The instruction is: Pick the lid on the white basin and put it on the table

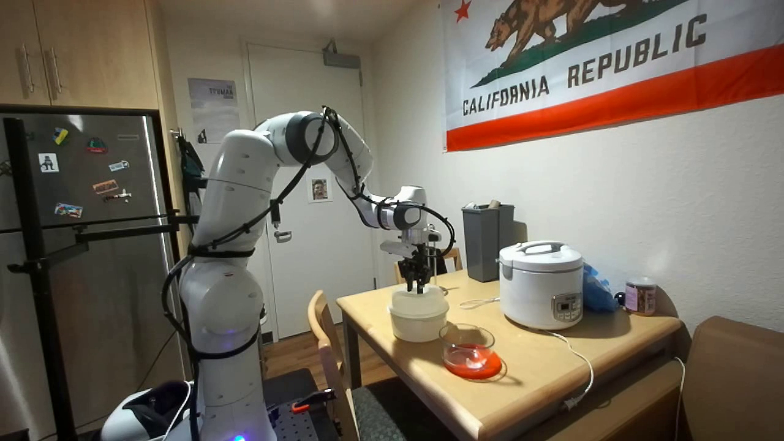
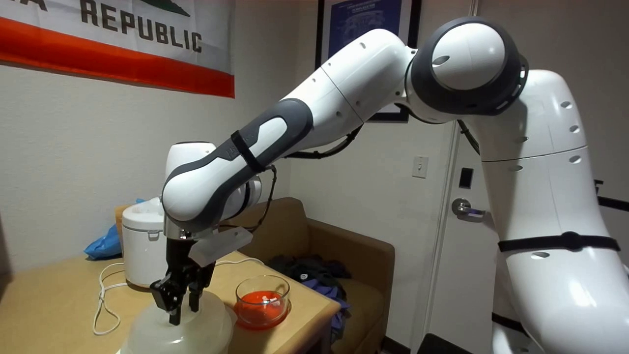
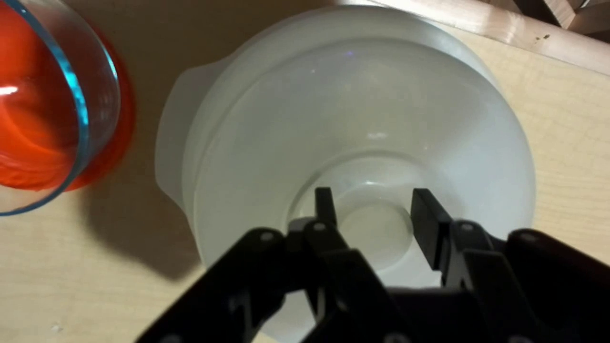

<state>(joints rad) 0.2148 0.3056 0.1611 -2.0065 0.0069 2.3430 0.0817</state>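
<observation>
The words "CALIFORNIA REPUBLIC" run in bold capitals across a white cloth flag with a red stripe, hung above a rectangular light tan wooden table; "MAN" is legible in the blurred lettering of a pale grey poster, while the markings on a round white rice cooker are too small to read; a black two-finger gripper points down at a domed, translucent white lid, which sits atop a small round white basin near the table's edge; in the wrist view the black fingers stand partway apart, one on either side of the lid's round central knob, though whether they pinch it cannot be told; just beside the basin, a clear glass bowl rests on a flat orange-red disc.
</observation>
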